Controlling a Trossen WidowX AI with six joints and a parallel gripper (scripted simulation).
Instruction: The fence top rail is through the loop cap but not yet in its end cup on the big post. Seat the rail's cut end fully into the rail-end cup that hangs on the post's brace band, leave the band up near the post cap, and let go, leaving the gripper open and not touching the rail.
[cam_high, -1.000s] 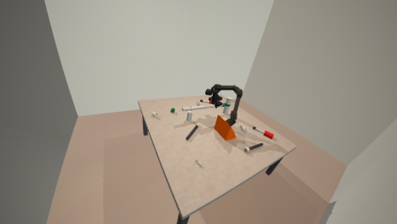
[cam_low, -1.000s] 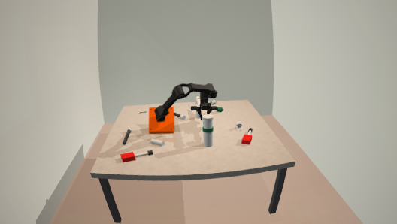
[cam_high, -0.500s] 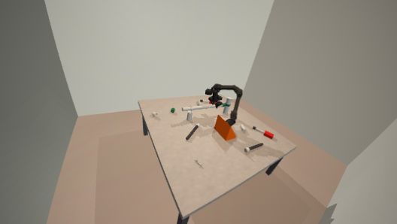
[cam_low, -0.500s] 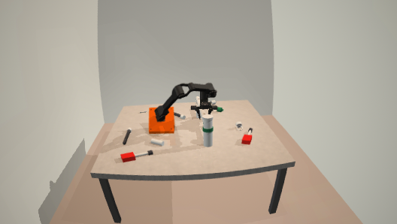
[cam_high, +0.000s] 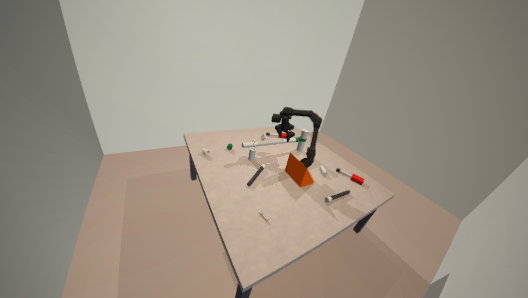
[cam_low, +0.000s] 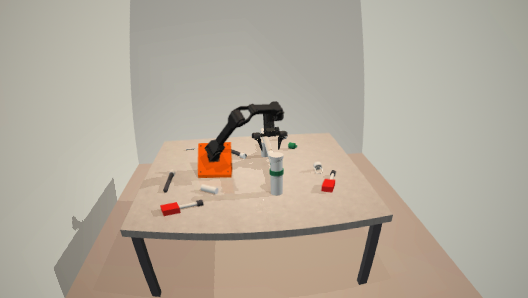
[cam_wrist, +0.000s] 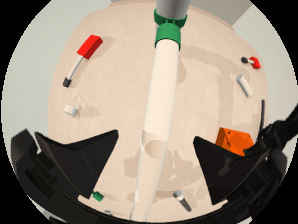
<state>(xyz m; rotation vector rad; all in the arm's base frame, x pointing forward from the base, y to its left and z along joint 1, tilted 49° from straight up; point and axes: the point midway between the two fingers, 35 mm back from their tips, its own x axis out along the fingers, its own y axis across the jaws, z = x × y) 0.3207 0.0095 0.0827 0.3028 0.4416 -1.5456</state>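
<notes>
The white top rail (cam_high: 270, 143) (cam_wrist: 162, 85) runs from the short post (cam_high: 252, 155) to the big post (cam_high: 301, 147) (cam_low: 276, 185). In the wrist view its far end enters the green rail-end cup (cam_wrist: 168, 36); how deep it sits inside is hidden. The green brace band (cam_low: 276, 172) is around the upper half of the big post, a little below the white post cap (cam_low: 276, 156). The loop cap on the short post is too small to see clearly. My gripper (cam_high: 286, 136) (cam_low: 270, 148) (cam_wrist: 156, 137) is open, its fingers on either side of the rail, with a gap visible on each side in the wrist view.
The orange base (cam_high: 298, 171) (cam_low: 215, 167) (cam_wrist: 234, 141) stands beside the rail. A red-handled tool (cam_low: 328, 185) (cam_wrist: 90, 46) lies near the big post, another (cam_high: 357, 179) (cam_low: 170, 209) beyond the base. A white cylinder (cam_low: 209, 189) and a green part (cam_high: 230, 146) (cam_low: 292, 145) lie on the table.
</notes>
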